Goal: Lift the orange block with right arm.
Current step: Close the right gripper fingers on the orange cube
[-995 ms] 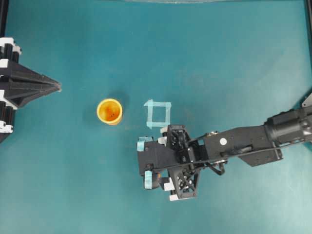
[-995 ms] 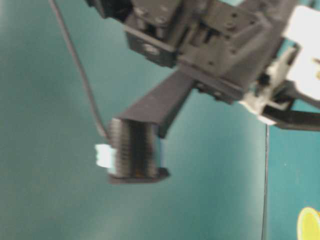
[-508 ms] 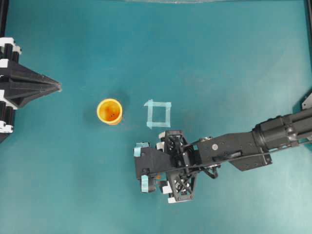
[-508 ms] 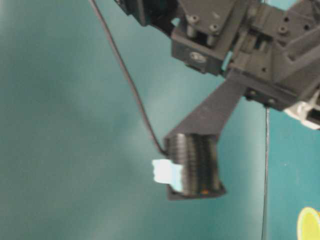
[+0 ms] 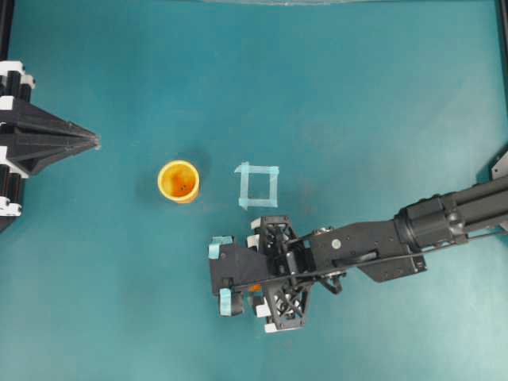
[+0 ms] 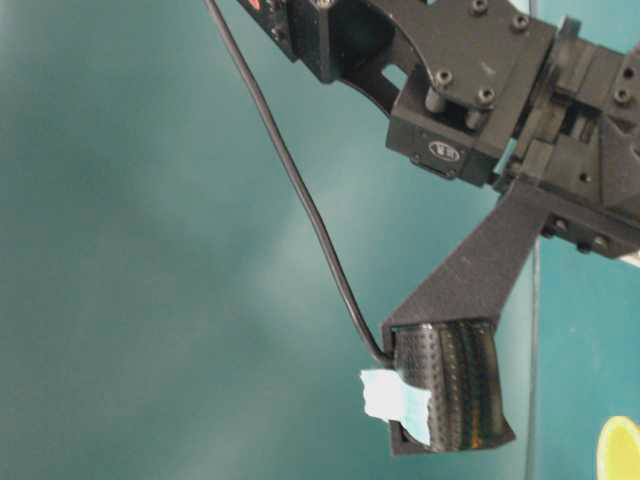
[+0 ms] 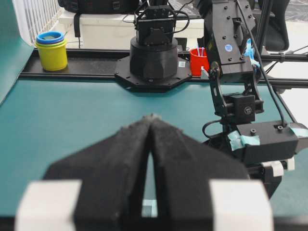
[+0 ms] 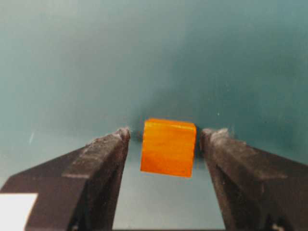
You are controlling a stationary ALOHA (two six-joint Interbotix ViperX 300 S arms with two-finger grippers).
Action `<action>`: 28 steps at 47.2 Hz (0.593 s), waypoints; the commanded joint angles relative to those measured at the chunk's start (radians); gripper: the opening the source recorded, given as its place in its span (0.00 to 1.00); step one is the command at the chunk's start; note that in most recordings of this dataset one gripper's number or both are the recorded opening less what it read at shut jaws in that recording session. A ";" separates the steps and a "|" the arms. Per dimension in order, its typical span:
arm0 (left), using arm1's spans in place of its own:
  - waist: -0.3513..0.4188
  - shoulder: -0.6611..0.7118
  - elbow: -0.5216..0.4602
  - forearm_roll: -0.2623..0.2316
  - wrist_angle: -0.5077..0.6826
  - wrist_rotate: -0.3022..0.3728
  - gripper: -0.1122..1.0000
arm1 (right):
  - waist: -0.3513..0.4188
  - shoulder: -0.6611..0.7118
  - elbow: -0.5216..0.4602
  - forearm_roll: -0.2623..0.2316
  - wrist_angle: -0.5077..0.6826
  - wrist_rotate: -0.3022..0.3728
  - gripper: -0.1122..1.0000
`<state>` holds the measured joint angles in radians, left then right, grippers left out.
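Observation:
The orange block (image 8: 168, 147) is a small cube resting on the teal table, between the two fingertips of my right gripper (image 8: 168, 134). The jaws are open and straddle it, with a clear gap on the left and a thinner one on the right. In the overhead view the right gripper (image 5: 258, 282) is low over the table below the tape square, and only a speck of the block (image 5: 255, 287) shows under it. The right wrist camera shows in the table-level view. My left gripper (image 5: 95, 141) is shut and empty at the far left; it also shows in the left wrist view (image 7: 152, 117).
A round orange-yellow cup (image 5: 178, 181) stands upright left of a light-teal tape square (image 5: 258, 185), and its rim shows in the table-level view (image 6: 620, 450). The right arm (image 5: 413, 230) stretches in from the right edge. Stacked cups (image 7: 50, 48) stand beyond the table.
The right gripper has moved left and toward the bottom of the overhead view and dropped lower toward the table. The left arm, cup and tape square have not moved.

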<state>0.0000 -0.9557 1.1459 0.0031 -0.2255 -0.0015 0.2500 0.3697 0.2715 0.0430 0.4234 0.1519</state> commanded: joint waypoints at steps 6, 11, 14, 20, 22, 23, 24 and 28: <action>-0.002 0.006 -0.028 0.003 -0.005 0.002 0.10 | 0.005 -0.021 -0.025 0.003 0.003 0.000 0.63; -0.002 0.008 -0.028 0.003 -0.005 0.002 0.10 | 0.005 -0.023 -0.026 0.003 0.021 0.002 0.54; -0.002 0.006 -0.028 0.003 -0.005 0.002 0.10 | 0.005 -0.025 -0.029 0.003 0.037 0.002 0.47; -0.002 0.008 -0.028 0.003 -0.005 0.002 0.10 | 0.003 -0.040 -0.048 0.003 0.081 0.000 0.46; 0.000 0.008 -0.028 0.003 -0.005 0.002 0.10 | 0.002 -0.048 -0.057 0.003 0.098 0.000 0.46; -0.002 0.006 -0.028 0.003 -0.005 0.002 0.10 | 0.000 -0.052 -0.063 0.005 0.106 0.000 0.46; -0.002 0.006 -0.028 0.003 -0.005 0.002 0.10 | 0.000 -0.057 -0.067 0.003 0.115 -0.002 0.46; -0.002 0.006 -0.028 0.003 -0.005 0.002 0.10 | -0.005 -0.075 -0.094 0.002 0.156 -0.002 0.46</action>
<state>0.0000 -0.9557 1.1459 0.0031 -0.2255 -0.0015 0.2500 0.3590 0.2209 0.0430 0.5507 0.1488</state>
